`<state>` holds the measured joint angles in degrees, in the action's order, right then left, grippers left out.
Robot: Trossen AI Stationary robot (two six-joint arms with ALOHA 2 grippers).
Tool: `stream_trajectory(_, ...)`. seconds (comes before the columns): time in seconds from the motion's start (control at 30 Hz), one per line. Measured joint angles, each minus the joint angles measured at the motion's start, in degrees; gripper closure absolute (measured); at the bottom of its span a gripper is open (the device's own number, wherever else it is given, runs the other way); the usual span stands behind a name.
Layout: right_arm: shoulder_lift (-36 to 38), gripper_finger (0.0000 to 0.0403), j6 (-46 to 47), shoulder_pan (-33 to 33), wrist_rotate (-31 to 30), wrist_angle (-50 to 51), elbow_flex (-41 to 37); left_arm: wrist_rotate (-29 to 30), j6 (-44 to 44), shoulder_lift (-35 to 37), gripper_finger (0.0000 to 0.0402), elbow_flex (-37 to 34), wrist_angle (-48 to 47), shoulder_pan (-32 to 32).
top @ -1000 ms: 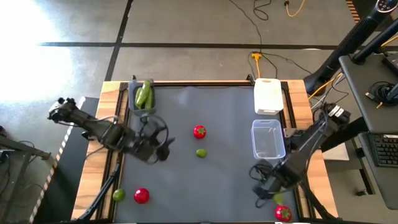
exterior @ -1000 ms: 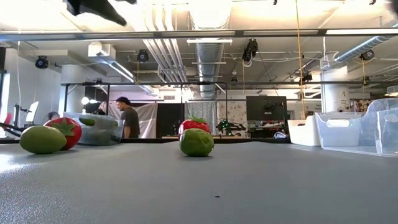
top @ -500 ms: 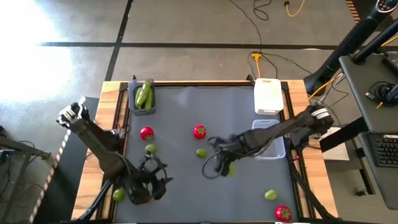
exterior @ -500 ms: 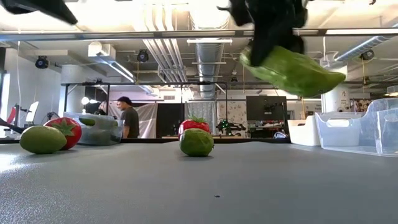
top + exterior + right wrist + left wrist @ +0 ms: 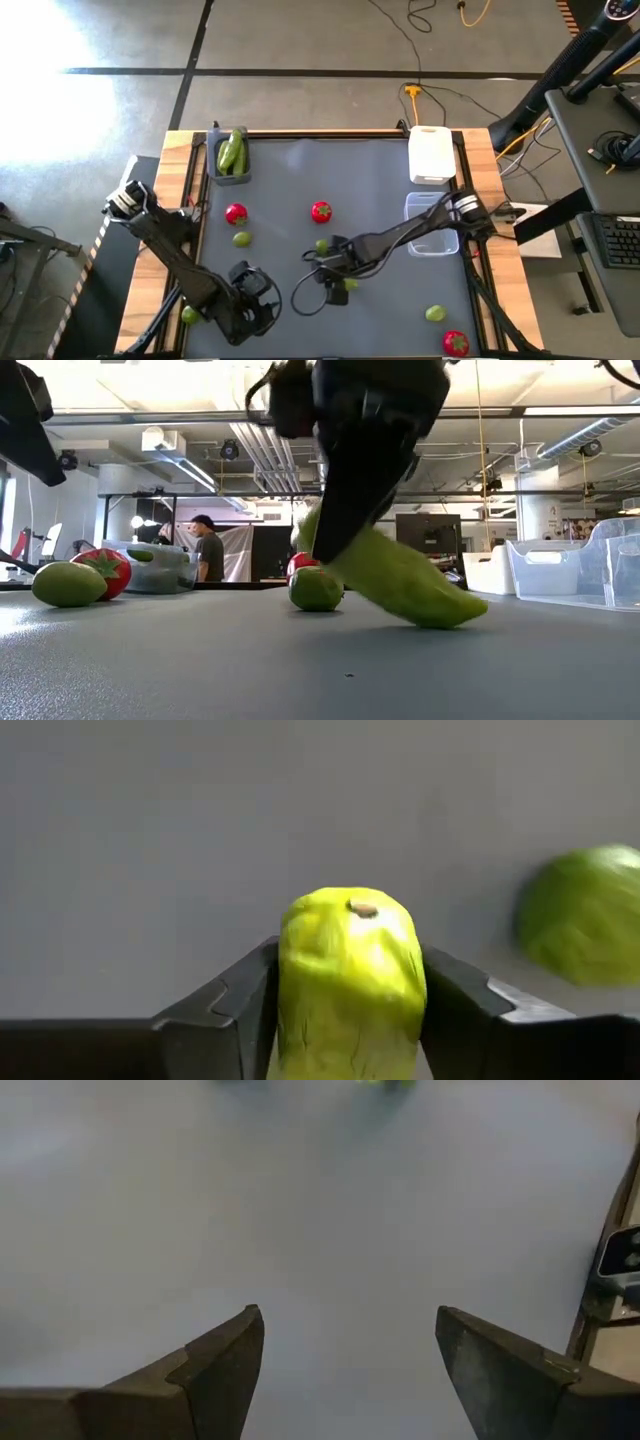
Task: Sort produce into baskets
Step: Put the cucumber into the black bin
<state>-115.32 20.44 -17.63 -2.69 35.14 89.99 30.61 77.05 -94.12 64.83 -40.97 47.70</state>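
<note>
Green and long, the cucumber (image 5: 400,580) sits between the two fingers of the right gripper (image 5: 335,283), near the middle of the table (image 5: 380,180). In the low view its far tip touches the mat, or is just above it, and it leans at a slant. The fingers press on both its sides in the right wrist view, so the right gripper is grasping the cucumber.

The left gripper (image 5: 250,305) hangs over the near left part of the table. Its fingers (image 5: 215,1365) are spread apart with nothing between them.

What could go wrong? The cucumber could slip out and roll, because it is smooth and tilted. It might bump the lime (image 5: 316,589) right beside it and push it away. The dark grey basket (image 5: 230,165) with cucumbers in it is far off in the back left corner, so a drop here would leave the cucumber in the wrong spot.

Some things are hard to see. The arm hides most of the cucumber from above. One lime (image 5: 190,314) at the left edge is partly hidden by the left arm. I cannot tell if the cucumber truly rests on the mat.
</note>
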Motion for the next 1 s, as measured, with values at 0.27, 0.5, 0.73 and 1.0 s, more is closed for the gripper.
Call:
stream_trajectory(0.27, -3.3, 0.0151, -0.97, -0.09, 0.01, 2.28, 6.06, 1.64, -2.37, 0.03, 0.0123, 0.01, -0.5, -0.14)
stream_trajectory(0.5, 3.36, 0.0122, -0.34, -2.44, -1.99, 12.56, 10.22, 7.36, -3.32, -0.97, 0.0123, 0.03, 4.85, -1.71)
stream_trajectory(0.73, 12.43, 0.0133, 7.73, -8.33, -9.4, 20.54, 10.15, 7.41, -15.1, -5.54, 0.012, 0.05, 16.3, -5.73)
stream_trajectory(1.0, 17.55, 0.014, 19.86, -15.6, -17.2, 25.35, 10.13, 6.36, -24.45, -11.84, 0.0078, 0.07, 23.48, -10.17)
